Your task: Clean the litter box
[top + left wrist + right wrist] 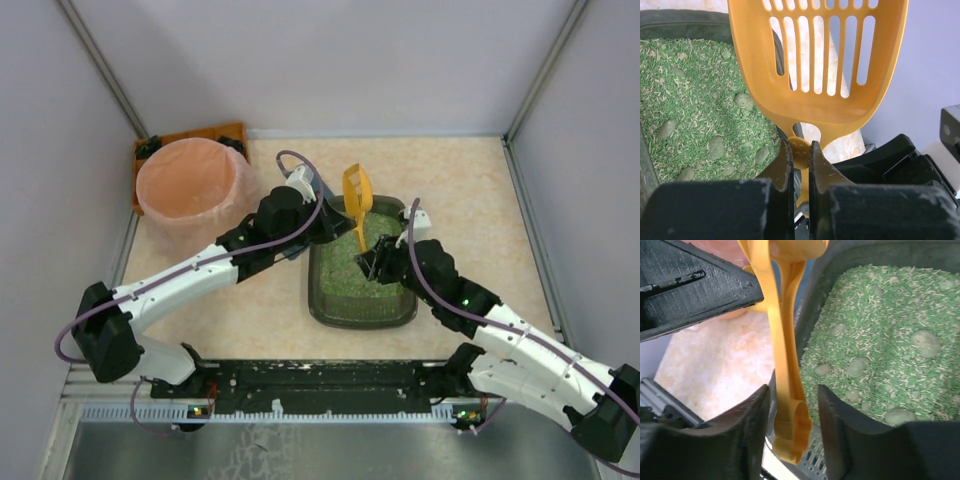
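The dark grey-green litter box [362,318] with green granules sits mid-table; several grey-green clumps [716,147] lie in it. It also shows in the left wrist view [685,17] and the right wrist view [840,255]. A yellow slotted scoop [356,190] is held tilted over the box's far edge, its head empty [820,55]. My left gripper [338,222] [800,150] is shut on the scoop's handle just below the head. My right gripper [372,262] [792,390] is open, its fingers on either side of the handle's end [795,427] without pinching it.
A round pink bucket [190,185] stands at the far left, with an orange-brown tray [215,132] behind it. Grey walls enclose the table on three sides. A black rail [320,380] runs along the near edge between the arm bases.
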`<action>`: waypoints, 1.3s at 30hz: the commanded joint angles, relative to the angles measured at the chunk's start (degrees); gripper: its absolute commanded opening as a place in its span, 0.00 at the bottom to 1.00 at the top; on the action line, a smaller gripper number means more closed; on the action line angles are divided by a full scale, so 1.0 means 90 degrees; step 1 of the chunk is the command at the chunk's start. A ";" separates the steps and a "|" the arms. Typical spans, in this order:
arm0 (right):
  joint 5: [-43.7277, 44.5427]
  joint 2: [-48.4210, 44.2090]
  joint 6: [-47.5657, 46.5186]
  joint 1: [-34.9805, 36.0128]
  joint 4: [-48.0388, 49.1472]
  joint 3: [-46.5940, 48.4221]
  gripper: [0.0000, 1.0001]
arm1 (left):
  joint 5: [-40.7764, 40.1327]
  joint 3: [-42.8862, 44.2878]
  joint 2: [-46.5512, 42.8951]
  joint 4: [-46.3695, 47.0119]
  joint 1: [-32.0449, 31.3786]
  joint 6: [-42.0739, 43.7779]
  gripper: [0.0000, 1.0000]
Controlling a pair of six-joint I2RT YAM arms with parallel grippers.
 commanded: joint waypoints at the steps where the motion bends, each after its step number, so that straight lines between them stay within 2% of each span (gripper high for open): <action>1: 0.0560 0.0028 -0.0418 0.0090 0.0127 0.0315 0.39 | -0.0114 0.0236 0.0059 -0.0228 -0.0047 -0.0007 0.00; 5: 0.0531 0.0111 -0.0381 0.0089 0.0154 0.0339 0.19 | 0.0009 0.0217 0.0059 -0.0168 -0.0046 0.0043 0.01; 7: 0.0480 0.0113 -0.0269 0.0090 0.0199 0.0330 0.12 | 0.0053 0.0190 0.0025 -0.0120 -0.0046 0.0084 0.14; 10: 0.0495 0.0096 0.0007 0.0095 0.0121 0.0344 0.00 | 0.0103 0.0083 -0.0106 0.0039 -0.0052 0.0209 0.28; 13: 0.0632 0.0024 0.0250 0.0080 -0.0098 0.0407 0.00 | -0.0058 -0.0125 -0.0357 0.0217 -0.0036 0.0320 0.57; 16: 0.0614 -0.0126 0.0408 0.0026 -0.0216 0.0475 0.00 | -0.0151 -0.0477 -0.0718 0.0523 -0.0016 0.0498 0.72; 18: 0.0384 -0.0222 0.0507 -0.0124 -0.0275 0.0532 0.00 | -0.0081 -0.0756 -0.0952 0.0774 0.0023 0.0680 0.78; 23: -0.1012 -0.0459 0.0972 -0.0923 0.0000 0.0481 0.00 | 0.0955 -0.1647 -0.1420 0.1915 0.0262 0.0809 0.79; 27: -0.2002 -0.0573 0.1350 -0.1378 0.0416 0.0395 0.00 | 0.1863 -0.2010 -0.1422 0.2839 0.0486 0.0594 0.80; 32: -0.2771 -0.0523 0.1734 -0.1530 0.0971 0.0386 0.00 | 0.2572 -0.1925 -0.0957 0.3774 0.0541 0.0461 0.80; 39: -0.3352 -0.0386 0.2195 -0.1557 0.1539 0.0330 0.00 | 0.2957 -0.1650 -0.0351 0.4378 0.0542 0.0194 0.71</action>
